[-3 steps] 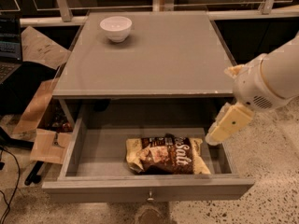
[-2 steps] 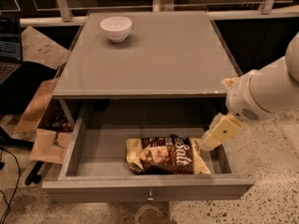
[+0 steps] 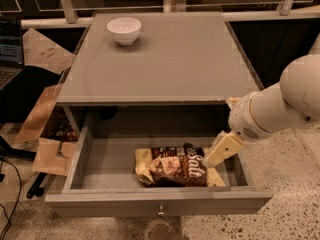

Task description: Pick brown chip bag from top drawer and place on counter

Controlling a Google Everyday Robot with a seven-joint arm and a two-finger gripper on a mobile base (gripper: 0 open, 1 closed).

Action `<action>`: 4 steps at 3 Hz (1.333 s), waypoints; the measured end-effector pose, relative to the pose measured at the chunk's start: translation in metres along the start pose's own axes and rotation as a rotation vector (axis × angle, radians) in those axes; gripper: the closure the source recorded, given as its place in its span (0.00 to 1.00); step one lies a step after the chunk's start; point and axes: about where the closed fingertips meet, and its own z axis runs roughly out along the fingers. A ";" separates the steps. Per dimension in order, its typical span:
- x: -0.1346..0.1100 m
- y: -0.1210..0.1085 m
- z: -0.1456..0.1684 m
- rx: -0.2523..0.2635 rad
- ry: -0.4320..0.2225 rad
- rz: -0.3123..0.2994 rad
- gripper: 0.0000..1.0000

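The brown chip bag (image 3: 175,167) lies flat in the open top drawer (image 3: 160,201), right of centre, with white lettering facing up. The counter (image 3: 170,59) is the grey cabinet top above the drawer. My gripper (image 3: 220,151) hangs on the white arm from the right, just over the bag's right end and inside the drawer's right side. Only one pale finger (image 3: 222,150) shows.
A white bowl (image 3: 124,30) stands on the counter at the back left. Cardboard boxes (image 3: 47,134) lie on the floor left of the cabinet. A laptop (image 3: 10,54) is at the far left. A railing runs behind the counter.
My arm has moved left and down, bringing the gripper from beside the drawer's right edge to the bag's right end. The bag and bowl have not moved.
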 end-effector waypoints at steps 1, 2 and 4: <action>0.002 0.011 0.021 -0.054 -0.009 0.020 0.00; 0.007 0.022 0.055 -0.094 0.028 0.037 0.00; 0.010 0.022 0.062 -0.095 0.041 0.060 0.00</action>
